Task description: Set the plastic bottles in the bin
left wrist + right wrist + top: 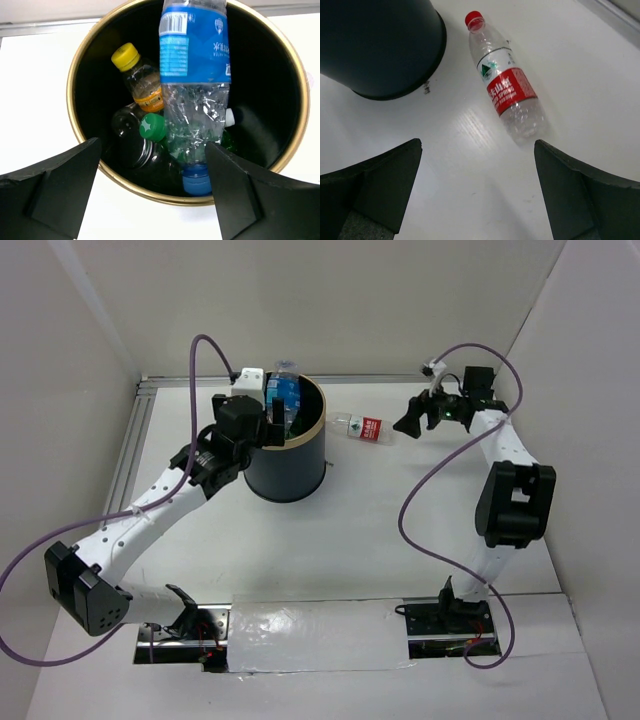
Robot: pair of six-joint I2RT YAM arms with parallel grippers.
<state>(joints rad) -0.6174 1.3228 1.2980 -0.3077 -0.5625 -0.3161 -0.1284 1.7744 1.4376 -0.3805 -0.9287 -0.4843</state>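
left pincer released | blue-label bottle between its fingers, in bin | right pincer released

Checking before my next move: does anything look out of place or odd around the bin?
Yes. The blue-labelled bottle sits cap-down in the bin, crumpled, its base poking above the gold rim, so it may not have settled. A red-labelled bottle lies on its side on the table beside the bin.

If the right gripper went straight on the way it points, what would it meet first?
Probably the red-labelled bottle, lying on the table straight ahead of the right gripper with its jaws open. Depth is unclear, so it might reach the table first.
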